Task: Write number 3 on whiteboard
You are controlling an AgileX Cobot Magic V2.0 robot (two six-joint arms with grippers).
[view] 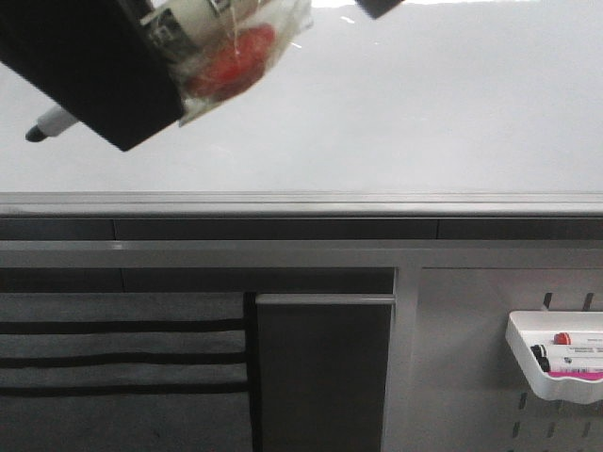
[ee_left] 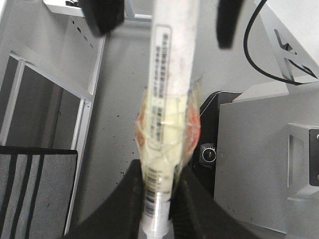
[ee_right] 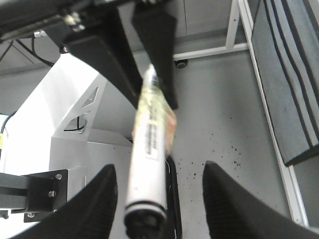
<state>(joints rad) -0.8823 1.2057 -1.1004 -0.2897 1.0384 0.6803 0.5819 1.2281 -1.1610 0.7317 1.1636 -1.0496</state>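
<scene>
Front view: the left claw (view: 141, 71) pinches a marker (view: 52, 122) wrapped in tape, its black tip poking out beyond the claw, over the whiteboard (view: 377, 113) — whether it touches I cannot tell. No 3 shows on the board, so writing seems not yet begun. The right claw (ee_right: 159, 199) is spread, the marker's rear end (ee_right: 144, 209) between its fingers (apparently untouched). Next, I judge, the right claw must close on the marker's rear end — gently, and squarely.
</scene>
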